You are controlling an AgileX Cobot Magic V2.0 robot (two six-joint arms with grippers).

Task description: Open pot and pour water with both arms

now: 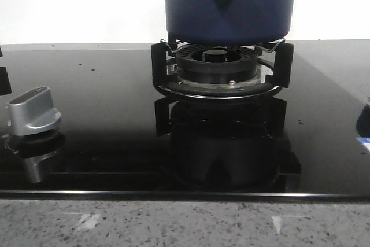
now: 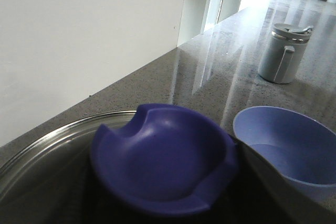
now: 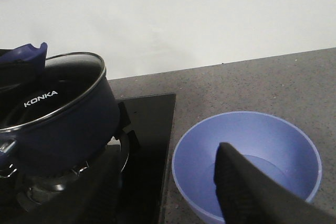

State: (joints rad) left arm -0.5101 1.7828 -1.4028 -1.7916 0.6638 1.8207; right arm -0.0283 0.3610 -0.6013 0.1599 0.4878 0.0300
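The dark navy pot [image 1: 231, 4] stands on the burner at the back of the hob; neither gripper shows in the front view. In the right wrist view the pot [image 3: 68, 129] carries a steel-rimmed glass lid [image 3: 52, 93] marked KONKA. My left gripper [image 2: 163, 211] is shut on the lid's blue knob [image 2: 163, 156], with dark fingers flanking it above the glass [image 2: 47, 156]. My right gripper [image 3: 173, 192] is open and holds nothing. One of its fingers [image 3: 247, 192] hangs over a light-blue bowl [image 3: 262, 135] that has a little water in it.
The black burner ring and pan supports [image 1: 217, 67] sit on a glossy black glass hob [image 1: 115, 143], with a silver control knob [image 1: 33, 111] at its left. The bowl [image 2: 294, 140] rests on grey speckled counter just past the hob's edge. A grey lidded jar [image 2: 283, 53] stands further along.
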